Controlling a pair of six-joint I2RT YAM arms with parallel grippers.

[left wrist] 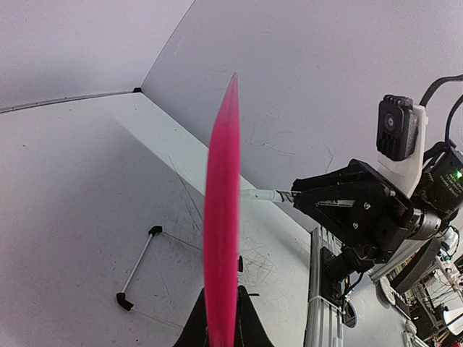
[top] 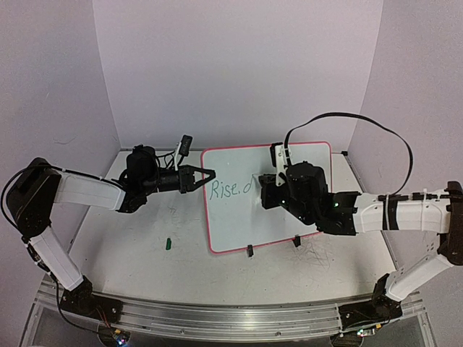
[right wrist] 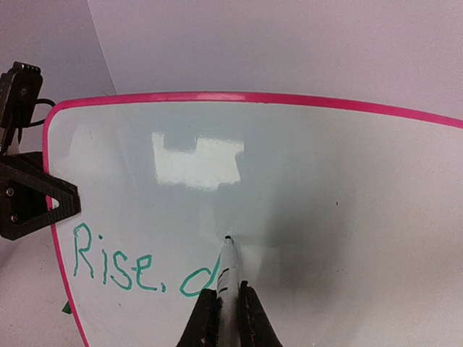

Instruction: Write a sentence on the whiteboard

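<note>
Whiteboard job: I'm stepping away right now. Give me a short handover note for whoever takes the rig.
Left gripper: fingers shut on the whiteboard at its left edge.
Right gripper: shut on the marker, tip on the board.
Done: green writing reads "Rise.", with the next letter begun.
Left: finish that letter and the rest of the sentence.
Note: small green piece, possibly the cap, lies on the table left of the board.

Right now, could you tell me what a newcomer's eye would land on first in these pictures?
The pink-framed whiteboard mid-table, with green "Rise." written on its left half. The right claw is shut on a marker, tip at the board beside a half-formed letter, while the left claw grips the board's left edge.
</note>
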